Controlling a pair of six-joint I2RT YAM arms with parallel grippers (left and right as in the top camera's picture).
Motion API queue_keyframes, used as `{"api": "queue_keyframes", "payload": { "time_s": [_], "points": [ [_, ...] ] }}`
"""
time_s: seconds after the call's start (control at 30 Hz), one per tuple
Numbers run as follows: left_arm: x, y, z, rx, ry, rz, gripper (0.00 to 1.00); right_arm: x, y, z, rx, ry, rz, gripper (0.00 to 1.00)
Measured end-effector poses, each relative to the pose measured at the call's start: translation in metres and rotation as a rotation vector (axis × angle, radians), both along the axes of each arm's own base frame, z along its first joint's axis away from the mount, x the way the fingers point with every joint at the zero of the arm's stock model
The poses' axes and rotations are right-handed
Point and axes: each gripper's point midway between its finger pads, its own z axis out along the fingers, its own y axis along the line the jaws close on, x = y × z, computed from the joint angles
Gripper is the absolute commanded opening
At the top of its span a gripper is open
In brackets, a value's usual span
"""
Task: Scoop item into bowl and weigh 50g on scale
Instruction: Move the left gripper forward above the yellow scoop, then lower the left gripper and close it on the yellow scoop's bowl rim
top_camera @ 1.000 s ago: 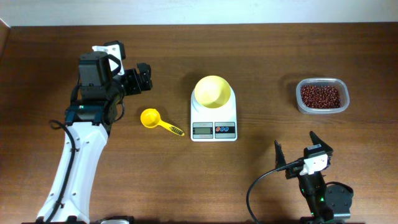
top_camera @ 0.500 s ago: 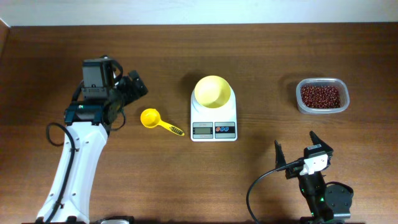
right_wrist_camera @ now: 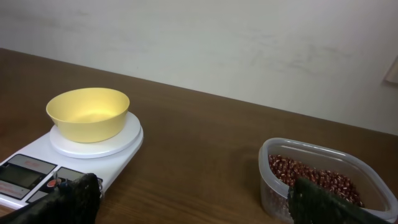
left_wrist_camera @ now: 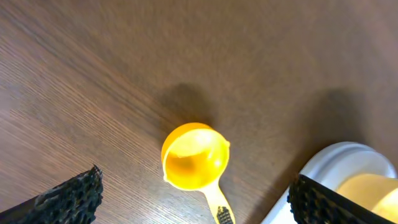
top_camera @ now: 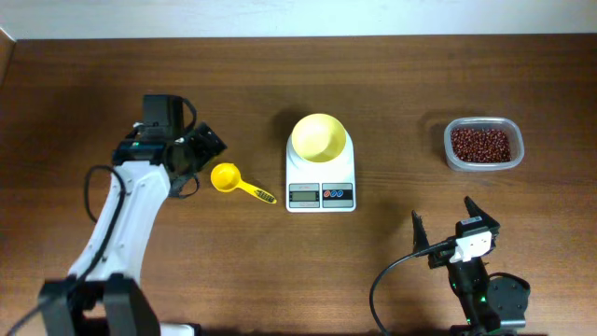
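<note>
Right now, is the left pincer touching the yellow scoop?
Apart. The left wrist view shows the yellow scoop lying on the table with bare wood between it and both open fingers of the left pincer.

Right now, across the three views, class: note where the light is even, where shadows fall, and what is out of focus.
Overhead view: even light, no glare on the table, scoop and scale sharp. Left wrist view: the scoop throws a soft shadow; the left pincer's fingers are slightly soft. Right wrist view: bowl and beans crisp, the right pincer's fingers out of focus.
</note>
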Motion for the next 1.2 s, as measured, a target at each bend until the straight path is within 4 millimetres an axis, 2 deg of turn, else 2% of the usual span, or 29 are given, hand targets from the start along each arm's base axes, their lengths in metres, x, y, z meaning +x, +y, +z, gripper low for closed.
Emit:
{"api": "queue_keyframes", "payload": {
  "time_s": [0.07, 0.17, 0.4, 0.57, 0.67, 0.83, 0.9, 1.0, 1.03, 1.2],
  "points": [
    [0.000, -0.002, -0.018, -0.021, 0.051, 0.011, 0.99, 0.000, 0.000, 0.000, 0.000, 0.000, 0.000, 0.99],
    [0.004, -0.004, -0.033, -0.033, 0.078, 0.025, 0.99, 0.000, 0.000, 0.000, 0.000, 0.000, 0.000, 0.99],
    [0.031, -0.003, -0.023, -0.039, -0.039, 0.029, 0.99, 0.000, 0.000, 0.000, 0.000, 0.000, 0.000, 0.99],
    [0.032, -0.007, -0.022, -0.060, -0.044, 0.023, 0.99, 0.000, 0.000, 0.000, 0.000, 0.000, 0.000, 0.99],
    [0.031, -0.007, -0.023, -0.061, -0.042, 0.023, 0.92, 0.000, 0.000, 0.000, 0.000, 0.000, 0.000, 0.99],
    [0.031, -0.008, -0.023, -0.066, -0.041, 0.024, 0.88, 0.000, 0.000, 0.000, 0.000, 0.000, 0.000, 0.99],
    [0.032, -0.012, -0.022, -0.087, -0.043, 0.015, 0.84, 0.000, 0.000, 0.000, 0.000, 0.000, 0.000, 0.99],
    [0.036, -0.019, -0.019, -0.126, -0.065, -0.004, 0.84, 0.000, 0.000, 0.000, 0.000, 0.000, 0.000, 0.99],
    [0.037, -0.021, -0.018, -0.135, -0.067, -0.008, 0.79, 0.000, 0.000, 0.000, 0.000, 0.000, 0.000, 0.99],
    [0.036, -0.030, -0.011, -0.187, -0.058, -0.029, 0.76, 0.000, 0.000, 0.000, 0.000, 0.000, 0.000, 0.99]
  ]
}}
